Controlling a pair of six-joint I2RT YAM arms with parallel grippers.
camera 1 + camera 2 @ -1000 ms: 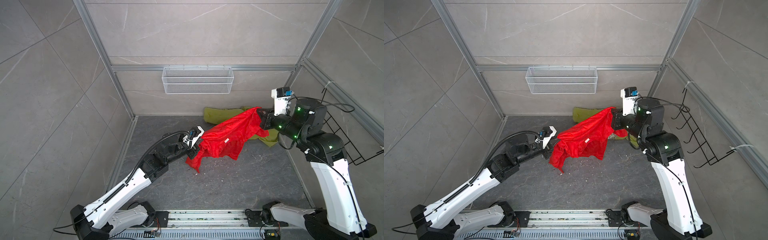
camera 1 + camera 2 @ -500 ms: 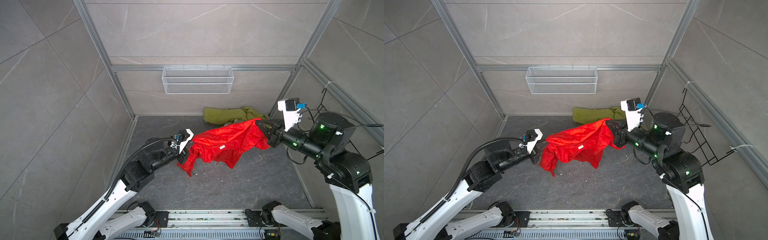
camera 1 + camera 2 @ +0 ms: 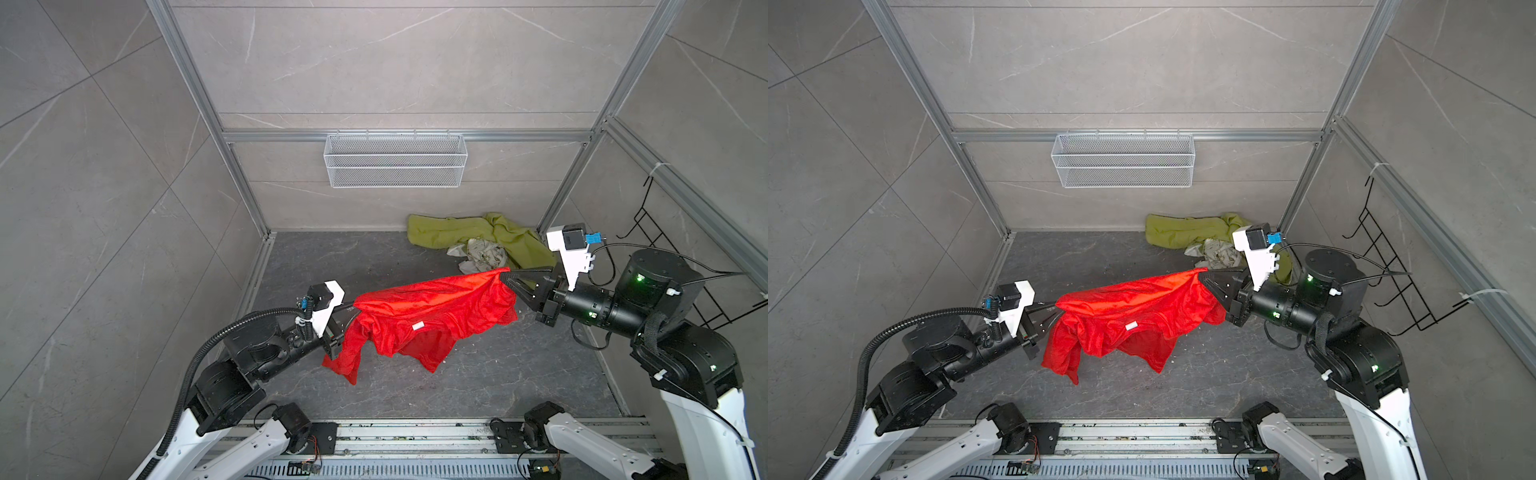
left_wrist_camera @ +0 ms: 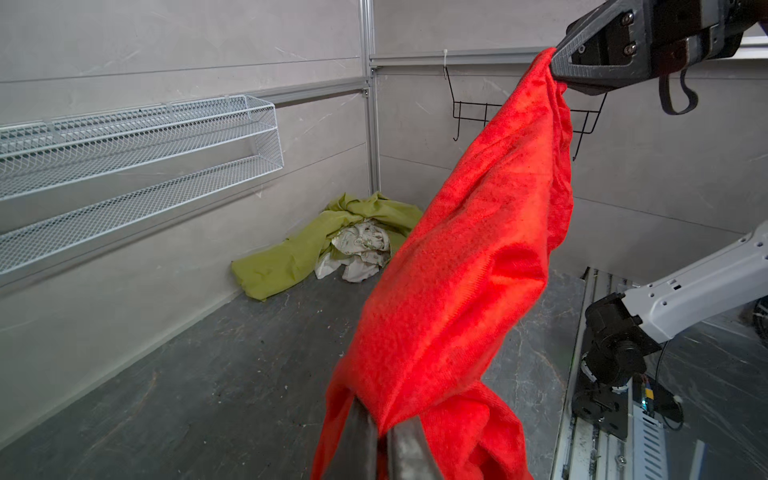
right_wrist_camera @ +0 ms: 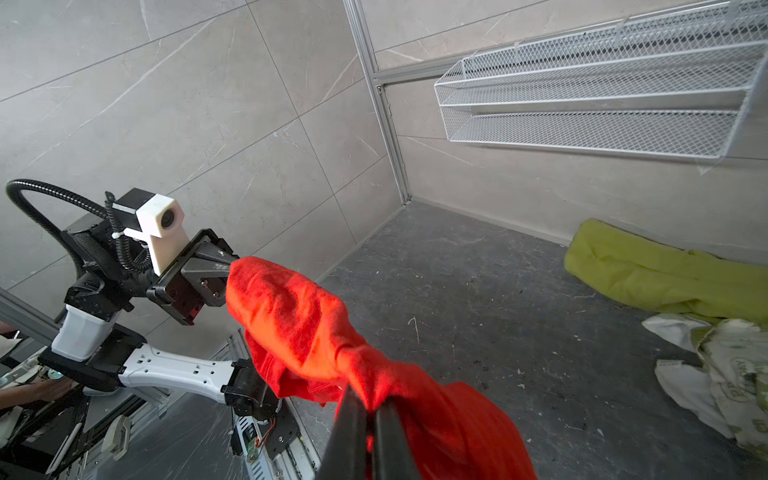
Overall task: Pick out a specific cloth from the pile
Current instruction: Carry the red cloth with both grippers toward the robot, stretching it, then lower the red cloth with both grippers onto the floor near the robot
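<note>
The red cloth (image 3: 432, 316) (image 3: 1133, 311) hangs stretched between both arms above the middle of the floor, its lower folds drooping. My left gripper (image 3: 353, 308) (image 4: 380, 432) is shut on its left end. At the right end, my right gripper (image 3: 508, 277) (image 5: 370, 411) is shut on the cloth (image 5: 316, 332) too. The pile (image 3: 478, 243) (image 4: 332, 241) lies in the back right corner: an olive-green cloth (image 3: 1183, 230) with a small white printed cloth (image 3: 482, 253) on it. The red cloth (image 4: 457, 270) is clear of the pile.
A white wire basket (image 3: 395, 160) hangs on the back wall. A black wire rack (image 3: 665, 249) is fixed to the right wall. The dark floor (image 3: 332, 257) is bounded by metal frame posts, with a rail (image 3: 415, 432) along the front.
Both arms have pulled the red cloth forward and away from the pile. It now hangs stretched wider between the grippers, and the white printed cloth is uncovered.
</note>
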